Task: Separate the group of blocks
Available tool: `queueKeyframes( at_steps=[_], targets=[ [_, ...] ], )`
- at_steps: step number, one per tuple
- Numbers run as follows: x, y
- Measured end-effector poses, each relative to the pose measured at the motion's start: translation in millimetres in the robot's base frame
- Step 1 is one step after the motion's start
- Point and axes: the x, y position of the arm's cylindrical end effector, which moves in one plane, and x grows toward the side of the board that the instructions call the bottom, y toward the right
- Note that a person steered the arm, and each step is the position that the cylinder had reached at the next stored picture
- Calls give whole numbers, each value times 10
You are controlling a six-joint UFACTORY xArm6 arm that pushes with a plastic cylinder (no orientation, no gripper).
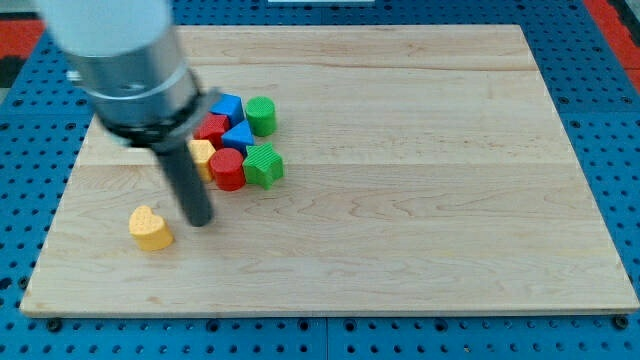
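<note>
A tight group of blocks lies in the upper left part of the wooden board (pixel 400 150): a blue block (pixel 228 105), a green cylinder (pixel 261 115), a red block (pixel 211 129), a blue triangle (pixel 239 138), a yellow block (pixel 203 153) partly hidden by the rod, a red cylinder (pixel 227 169) and a green block (pixel 264 165). A yellow heart-shaped block (pixel 150 228) lies apart, toward the bottom left. My tip (pixel 199 220) rests on the board just right of the yellow heart and below the group.
The arm's grey body (pixel 125 60) fills the top left corner and hides part of the board there. A blue perforated table (pixel 610 120) surrounds the board.
</note>
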Motion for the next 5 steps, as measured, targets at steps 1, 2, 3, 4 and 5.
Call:
queueKeyframes(
  at_steps=[1,2,3,4,5],
  targets=[
    [-469,933],
    [-1386,891],
    [-2005,538],
    [-2013,374],
    [-1696,58]
  ],
)
